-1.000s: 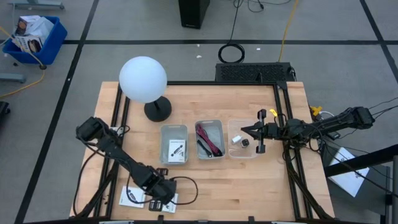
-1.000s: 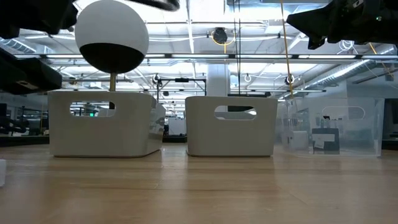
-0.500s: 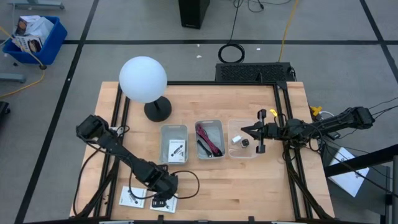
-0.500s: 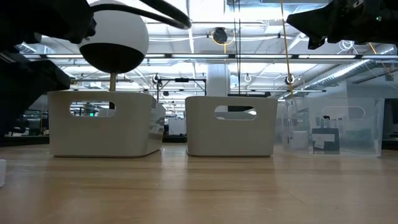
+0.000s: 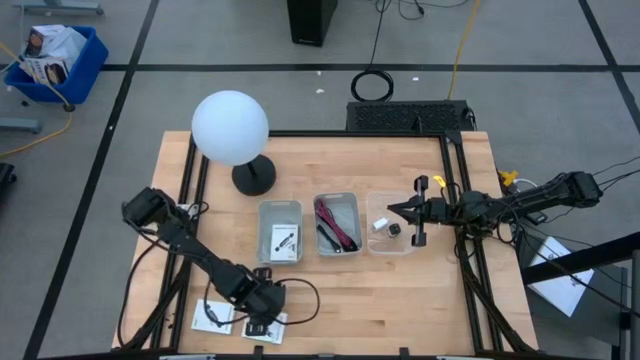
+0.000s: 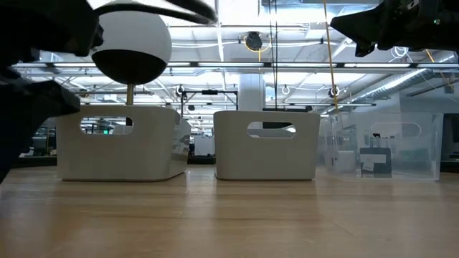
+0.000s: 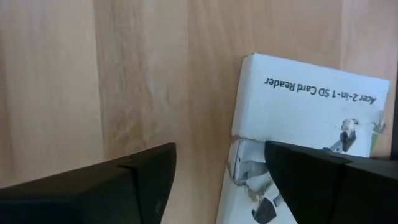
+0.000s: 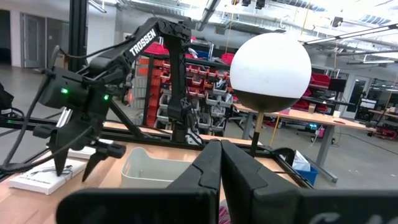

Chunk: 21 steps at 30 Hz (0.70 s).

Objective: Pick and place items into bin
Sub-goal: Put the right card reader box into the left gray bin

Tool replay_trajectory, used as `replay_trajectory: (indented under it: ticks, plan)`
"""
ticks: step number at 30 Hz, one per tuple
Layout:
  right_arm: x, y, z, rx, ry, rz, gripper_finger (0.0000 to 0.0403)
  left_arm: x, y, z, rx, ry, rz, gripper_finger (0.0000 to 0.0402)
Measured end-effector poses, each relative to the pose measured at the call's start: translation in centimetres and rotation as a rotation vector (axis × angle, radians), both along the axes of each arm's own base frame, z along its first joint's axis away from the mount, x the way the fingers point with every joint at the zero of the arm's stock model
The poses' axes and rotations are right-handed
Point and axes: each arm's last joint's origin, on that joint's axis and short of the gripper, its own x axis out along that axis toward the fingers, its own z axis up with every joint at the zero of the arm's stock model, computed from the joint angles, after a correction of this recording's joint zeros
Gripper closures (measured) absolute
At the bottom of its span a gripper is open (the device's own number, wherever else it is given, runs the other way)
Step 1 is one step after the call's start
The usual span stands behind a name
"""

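Two white packets lie flat on the table near its front left: one (image 5: 213,317) is free, the other (image 5: 272,328) is under my left gripper (image 5: 262,322). That gripper points down and is open; the printed packet's (image 7: 305,106) edge lies between its fingers in the left wrist view. A third packet (image 5: 284,240) lies in the left white bin (image 5: 279,207). The black-and-red cable (image 5: 337,225) is in the middle bin. A black cube (image 5: 396,229) and a white piece (image 5: 380,224) sit in the clear bin (image 5: 376,246). My right gripper (image 5: 392,211) hovers shut above that bin. My left gripper stands over the near-left packet from above with its fingers pointing down and spread. One fingertip (image 8: 60,172) stands at the packet's top face (image 8: 37,179); whether it touches, I cannot tell. The packet lies flat on the table.
A white globe lamp (image 5: 231,128) on a black base stands at the far left of the table. The three bins stand in a row across the middle. Bare wood lies between the bins and the front edge.
My left arm has shifted a little over the near-left packets. In the low view its dark bulk has come down across the picture's left side and a small white bit that showed there before is gone from view.
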Motion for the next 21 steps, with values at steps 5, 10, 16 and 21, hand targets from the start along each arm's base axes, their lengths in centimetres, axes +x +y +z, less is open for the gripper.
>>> replay_trajectory:
  ticks: [5,10,16,21]
  plan:
    - [0.0,0.0,0.0,0.0,0.0,0.0,0.0399,-0.7,0.1,-1.1,-0.032,-0.027,0.022,0.0165]
    - [0.0,0.0,0.0,-0.001,0.0,0.0,0.0399,-1.1,0.1,-1.6,-0.013,-0.029,0.003,0.0183]
    - [0.0,0.0,0.0,-0.002,0.0,0.0,0.0399,-1.4,-0.2,-1.7,0.006,-0.039,-0.07,0.0265]
    - [0.0,0.0,0.0,-0.002,0.0,0.0,0.0399,-1.5,-0.4,-1.7,-0.02,-0.034,-0.12,0.0377]
